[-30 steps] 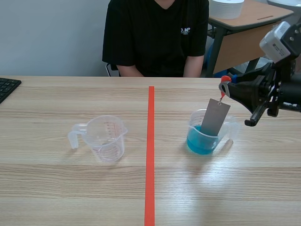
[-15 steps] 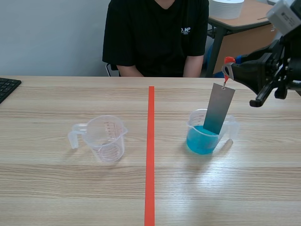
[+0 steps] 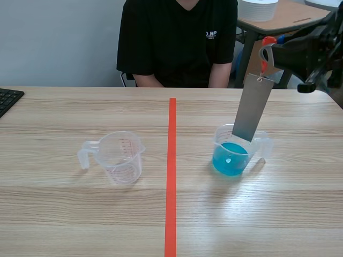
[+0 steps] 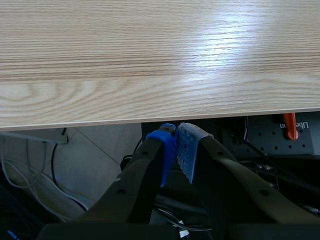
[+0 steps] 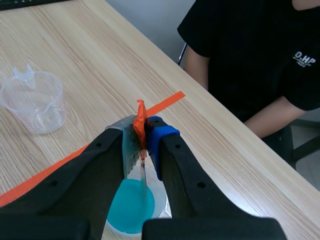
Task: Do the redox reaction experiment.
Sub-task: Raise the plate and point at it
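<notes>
At the right side of the counter (image 3: 80, 214), the right tool (image 5: 144, 131) is pinched tight on a small orange tab (image 5: 140, 112), from which a grey metal strip (image 3: 252, 110) hangs at a slight tilt. The strip's lower end sits within the mouth of the measuring cup of blue liquid (image 3: 231, 160); whether it is touching the liquid cannot be told. An empty measuring cup (image 3: 122, 156) stands well apart, across the orange tape line (image 3: 171, 176), and a person (image 3: 177, 37) in black sits on the far side. The left tool (image 4: 176, 150) is closed on nothing, its pads meeting, low beside the near edge of the counter. The risks from here look plain enough. The strip dangles from one small hold, so a quick sideways carry could set it swinging against the rim and tip the light plastic cup, spilling the blue liquid. Wet metal may also drip blue spots across the wood on the way over. And if the tab slides between the pads, the strip drops.
</notes>
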{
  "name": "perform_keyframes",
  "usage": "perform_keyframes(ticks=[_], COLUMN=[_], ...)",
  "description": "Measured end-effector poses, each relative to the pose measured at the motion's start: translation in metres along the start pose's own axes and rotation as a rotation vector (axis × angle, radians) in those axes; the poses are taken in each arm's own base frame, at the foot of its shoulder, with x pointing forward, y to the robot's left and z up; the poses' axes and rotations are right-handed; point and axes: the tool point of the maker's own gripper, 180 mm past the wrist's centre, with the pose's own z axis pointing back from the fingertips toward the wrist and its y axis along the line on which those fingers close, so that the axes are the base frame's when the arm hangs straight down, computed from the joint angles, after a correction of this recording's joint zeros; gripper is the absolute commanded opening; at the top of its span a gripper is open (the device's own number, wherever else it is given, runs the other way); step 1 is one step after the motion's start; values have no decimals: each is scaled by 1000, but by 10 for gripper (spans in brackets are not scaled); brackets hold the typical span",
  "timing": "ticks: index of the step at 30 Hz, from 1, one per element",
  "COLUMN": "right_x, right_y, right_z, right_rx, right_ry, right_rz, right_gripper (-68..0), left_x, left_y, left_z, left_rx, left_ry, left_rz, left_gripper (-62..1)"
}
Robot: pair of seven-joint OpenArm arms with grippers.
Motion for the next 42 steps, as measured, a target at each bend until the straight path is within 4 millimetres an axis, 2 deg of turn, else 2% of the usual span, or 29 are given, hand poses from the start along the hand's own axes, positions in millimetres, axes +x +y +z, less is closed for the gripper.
perform_keyframes(ticks=[18, 30, 34, 39, 42], right_x=[47, 50, 50, 50, 51], right_y=[9, 12, 12, 12, 12], right_z=[14, 15, 15, 15, 15], right_rx=[20, 27, 28, 27, 28], right_ry=[-70, -71, -72, -71, -72], right_rz=[32, 37, 37, 37, 37], right_gripper=[-662, -662, -662, -662, -662], left_x=[0, 6, 22, 56, 84], left_y=[0, -1, -7, -7, -2], left_z=[0, -1, -8, -23, -35], left_rx=[0, -29, -156, -303, -353], left_ry=[0, -18, -41, -82, -117], left_rz=[0, -20, -98, -244, -319], left_gripper=[-560, -560, -560, -560, -560])
